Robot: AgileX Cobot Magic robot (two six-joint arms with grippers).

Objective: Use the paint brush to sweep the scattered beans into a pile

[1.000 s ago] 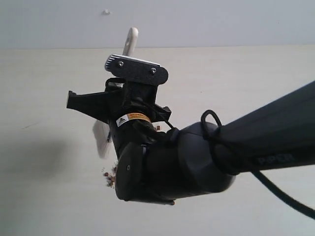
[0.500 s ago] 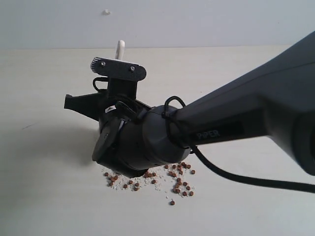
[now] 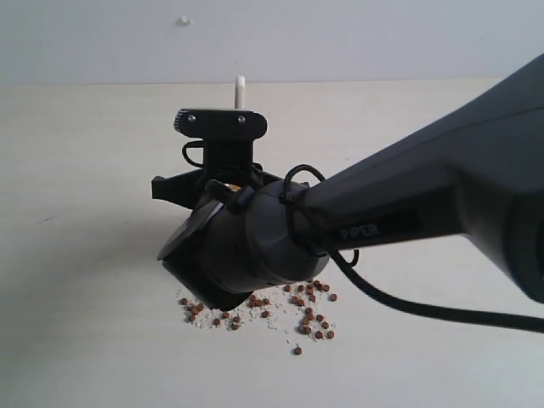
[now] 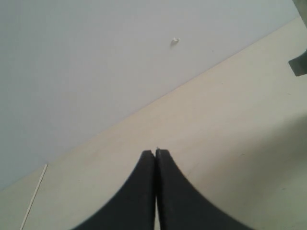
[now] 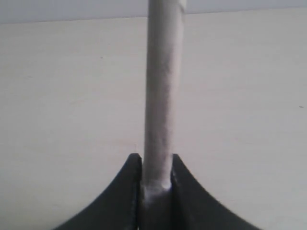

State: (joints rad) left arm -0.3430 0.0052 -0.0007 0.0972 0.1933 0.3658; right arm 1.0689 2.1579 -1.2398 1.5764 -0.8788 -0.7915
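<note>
The beans (image 3: 299,308), small reddish-brown pellets mixed with whitish crumbs, lie in a loose patch on the pale table (image 3: 76,255), just below the bulky right arm (image 3: 357,225). In the exterior view only the paint brush handle's pale tip (image 3: 240,88) shows, above the wrist camera plate. Ferrule and bristles are hidden behind the arm. In the right wrist view my right gripper (image 5: 156,160) is shut on the paint brush handle (image 5: 163,96), which runs straight out from the jaws. My left gripper (image 4: 155,152) is shut with nothing in it, over bare table away from the beans.
A grey wall (image 3: 340,34) with a small white speck (image 3: 184,20) backs the table. A black cable (image 3: 408,308) loops off the right arm. A dark piece of the right arm (image 4: 299,64) shows in the left wrist view.
The right arm swung and rolled, uncovering the beans. The handle tip went left, then back right. The blurred bristles seen one second ago are now hidden behind the arm.
</note>
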